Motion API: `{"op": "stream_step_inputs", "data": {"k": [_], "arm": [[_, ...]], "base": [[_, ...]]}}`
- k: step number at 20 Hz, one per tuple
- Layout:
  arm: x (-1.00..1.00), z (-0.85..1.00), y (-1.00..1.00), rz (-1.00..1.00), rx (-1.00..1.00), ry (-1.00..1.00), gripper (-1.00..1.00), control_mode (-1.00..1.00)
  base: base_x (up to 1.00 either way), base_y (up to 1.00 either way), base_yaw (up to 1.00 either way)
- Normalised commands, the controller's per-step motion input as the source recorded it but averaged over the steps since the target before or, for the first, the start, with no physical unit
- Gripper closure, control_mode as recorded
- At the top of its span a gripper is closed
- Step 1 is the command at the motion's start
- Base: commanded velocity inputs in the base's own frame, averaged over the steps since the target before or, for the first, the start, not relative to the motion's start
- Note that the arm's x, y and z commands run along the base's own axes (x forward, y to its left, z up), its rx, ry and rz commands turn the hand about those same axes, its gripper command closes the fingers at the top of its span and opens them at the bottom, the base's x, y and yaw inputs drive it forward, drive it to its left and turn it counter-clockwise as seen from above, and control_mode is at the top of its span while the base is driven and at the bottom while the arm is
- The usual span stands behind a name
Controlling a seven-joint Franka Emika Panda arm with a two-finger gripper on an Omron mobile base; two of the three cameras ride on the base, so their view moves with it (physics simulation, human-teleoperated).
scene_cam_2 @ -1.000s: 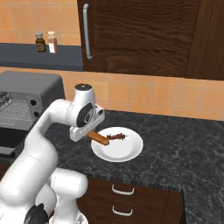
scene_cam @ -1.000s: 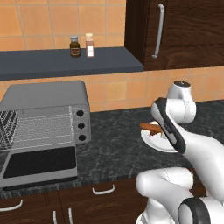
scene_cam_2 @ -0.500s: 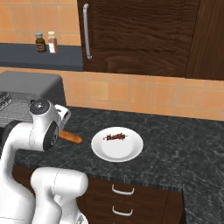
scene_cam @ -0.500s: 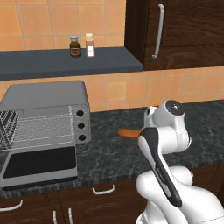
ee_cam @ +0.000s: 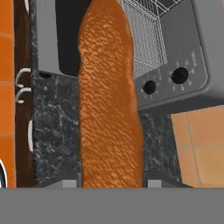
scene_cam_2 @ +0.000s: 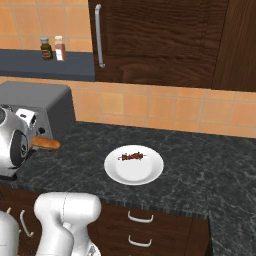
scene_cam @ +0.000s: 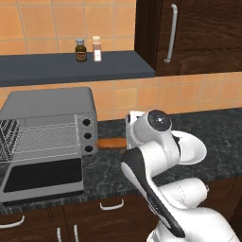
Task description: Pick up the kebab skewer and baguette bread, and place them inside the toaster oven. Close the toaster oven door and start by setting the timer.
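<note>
The baguette bread [ee_cam: 109, 105] is a long orange-brown loaf, and my gripper [ee_cam: 110, 183] is shut around its middle. It hangs level above the counter just right of the toaster oven [scene_cam: 47, 106], one end [scene_cam: 111, 142] close to the black knobs [scene_cam: 86, 137]. The toaster oven door [scene_cam: 42, 177] lies folded down and open, with the wire rack [scene_cam: 45, 137] showing inside. The kebab skewer [scene_cam_2: 131, 157] lies on the white plate [scene_cam_2: 150, 175] to the right. The baguette bread [scene_cam_2: 46, 144] pokes out beside the arm's wrist.
Two small bottles [scene_cam: 89, 49] stand on the dark shelf [scene_cam: 71, 68] above the oven. A dark wood cabinet [scene_cam_2: 165, 40] with a long handle hangs over the black stone counter [scene_cam_2: 210, 165]. Drawers with handles [scene_cam: 111, 204] run under the counter's front edge.
The arm has swung left from over the plate to the toaster oven's right side, carrying the baguette bread. The kebab skewer stays on the plate.
</note>
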Motion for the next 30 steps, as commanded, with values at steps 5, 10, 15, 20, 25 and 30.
{"op": "stream_step_inputs", "data": {"k": [5, 10, 15, 20, 25, 30], "arm": [[-0.08, 0.08, 1.00, 0.02, -0.07, -0.05, 1.00, -1.00], [0.00, 0.24, 1.00, 0.00, -0.04, -0.05, 1.00, -1.00], [0.00, 0.32, 0.91, 0.00, 0.00, -0.13, 1.00, -1.00], [0.11, 0.15, 0.63, 0.00, 0.01, -0.13, 1.00, -1.00], [0.21, 0.10, 0.16, 0.00, 0.03, -0.04, 1.00, -1.00], [0.16, 0.00, 0.16, 0.00, 0.00, 0.03, 1.00, -1.00]], "base": [[0.00, 0.00, 0.00], [0.00, 0.00, 0.00], [0.00, 0.00, 0.00], [0.00, 0.00, 0.00], [0.00, 0.00, 0.00], [0.00, 0.00, 0.00]]}}
